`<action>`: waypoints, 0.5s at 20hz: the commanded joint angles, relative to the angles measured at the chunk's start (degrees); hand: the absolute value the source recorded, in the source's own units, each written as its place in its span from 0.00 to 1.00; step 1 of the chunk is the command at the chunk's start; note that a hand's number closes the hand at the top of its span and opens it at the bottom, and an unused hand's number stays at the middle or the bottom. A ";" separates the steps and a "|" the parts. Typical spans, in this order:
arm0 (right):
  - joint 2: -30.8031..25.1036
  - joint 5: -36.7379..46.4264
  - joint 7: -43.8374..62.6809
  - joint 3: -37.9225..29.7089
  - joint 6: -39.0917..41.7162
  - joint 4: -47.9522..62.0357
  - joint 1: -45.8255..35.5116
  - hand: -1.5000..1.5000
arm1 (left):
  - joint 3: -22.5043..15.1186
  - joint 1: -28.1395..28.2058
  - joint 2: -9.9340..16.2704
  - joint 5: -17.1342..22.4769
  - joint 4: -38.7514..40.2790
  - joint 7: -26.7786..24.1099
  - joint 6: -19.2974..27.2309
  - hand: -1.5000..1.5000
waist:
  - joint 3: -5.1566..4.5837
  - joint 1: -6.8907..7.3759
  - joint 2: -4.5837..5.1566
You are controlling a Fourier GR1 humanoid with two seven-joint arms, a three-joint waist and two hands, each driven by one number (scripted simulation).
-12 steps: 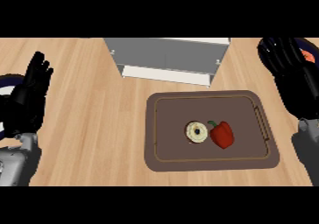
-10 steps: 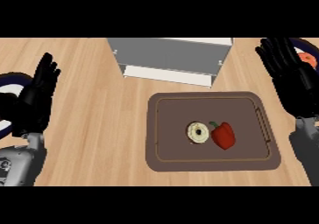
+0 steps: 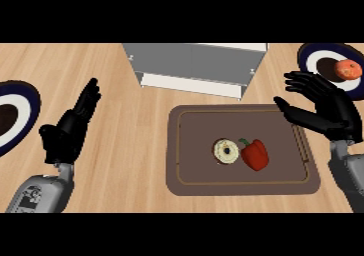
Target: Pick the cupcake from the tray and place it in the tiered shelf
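From my station I count one brown tray, one grey tiered shelf at the counter's far edge, two dark-rimmed plates and two hands. The tray holds two items: one cupcake seen from above as a pale ring, and one red pepper touching its right side. The cupcake lies near the tray's middle, nothing gripping it. One plate sits at the far right with a reddish round fruit on it; the other plate is at the left edge (its contents are cut off, so I cannot tell what it carries). The right hand is over the tray's far right corner, fingers spread and holding nothing, apart from the cupcake. The left hand is over bare counter left of the tray, fingers straight, likewise empty, well apart from the cupcake.
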 commanded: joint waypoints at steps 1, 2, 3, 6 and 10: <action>3.82 12.68 -8.57 1.67 -14.54 4.81 5.64 0.00 | -1.69 -0.30 -1.59 -0.24 2.39 -0.88 -0.83 0.50 | 0.07 0.00 -0.47; 7.69 12.72 -13.02 0.84 -17.05 8.63 5.16 0.00 | -2.86 1.30 -1.49 -0.74 2.00 -2.22 -1.75 0.50 | 0.17 1.45 -0.42; 9.26 10.93 -17.61 -1.43 -17.10 11.12 6.30 0.00 | -3.17 0.37 -2.21 -0.64 2.15 -1.94 -1.78 0.50 | 0.23 1.24 -0.50; 12.56 4.73 -27.48 -5.12 -12.31 9.63 9.37 0.00 | -2.25 1.01 -3.35 -1.65 7.76 -6.46 -1.54 0.50 | 0.14 0.65 -0.89; 7.38 2.63 -25.38 -2.81 2.18 10.42 7.75 0.00 | -2.27 1.07 -3.17 -1.62 5.98 -5.25 -3.04 0.50 | 0.11 1.05 -1.03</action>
